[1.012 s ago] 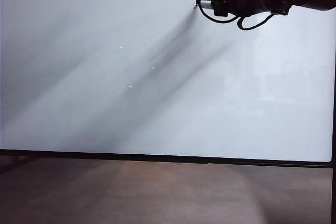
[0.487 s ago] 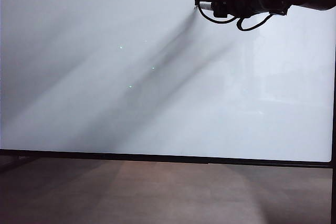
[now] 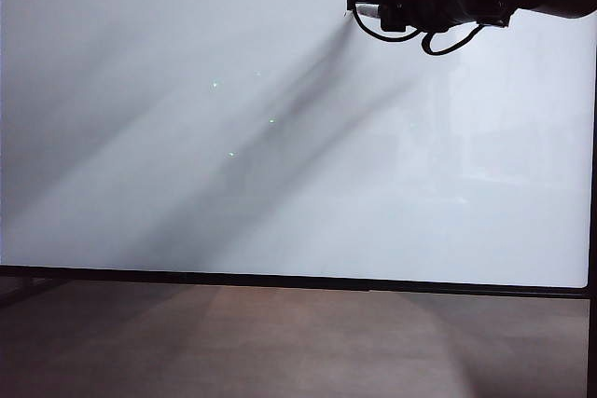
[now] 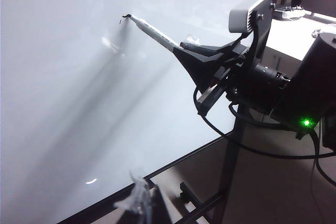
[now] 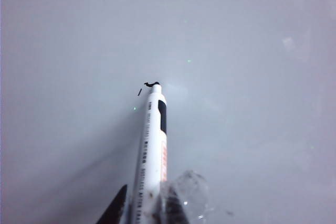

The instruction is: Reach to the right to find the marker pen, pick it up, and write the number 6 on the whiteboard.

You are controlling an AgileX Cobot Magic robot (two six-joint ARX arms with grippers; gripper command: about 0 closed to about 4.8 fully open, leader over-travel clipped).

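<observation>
One short stroke of the number 6 (image 5: 151, 84) is down (perhaps two). We see the right gripper (image 5: 149, 203) clamping the marker pen (image 5: 152, 145) against the whiteboard (image 3: 187, 137); next comes the downward curve. Left gripper is shut and empty.

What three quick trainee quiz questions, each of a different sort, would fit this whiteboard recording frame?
1. True or false: the right gripper holds the slim white marker pen with black print with its tip at the large glossy white whiteboard.
2. Multiple choice: how much of the number 6 is drawn? A) a complete digit B) only a short black stroke by the tip C) nothing at all
3. Short answer: in the exterior view, which part of the board is the right gripper working at?

Key: 1 true; 2 B; 3 the upper right. The left gripper is only in its own wrist view.
</observation>
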